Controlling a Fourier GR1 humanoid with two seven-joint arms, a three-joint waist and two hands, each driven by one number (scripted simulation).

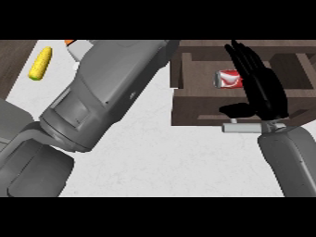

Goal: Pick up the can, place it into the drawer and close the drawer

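A red and white can (229,78) lies on its side inside the open brown drawer (187,99) at the upper right. My right hand (262,88) is over the drawer just right of the can, fingers straight and pointing away from me, thumb out towards the left above the drawer's front wall. It holds nothing. The drawer's silver handle (242,127) shows under the wrist. My left forearm (102,97) crosses the left half of the view, running up towards the top edge, where the left hand is out of sight.
A yellow corn cob (41,63) lies on the white counter (167,157) at the upper left. A small orange and white object (77,46) peeks out beside the left forearm near the top. Dark wooden floor shows at far left.
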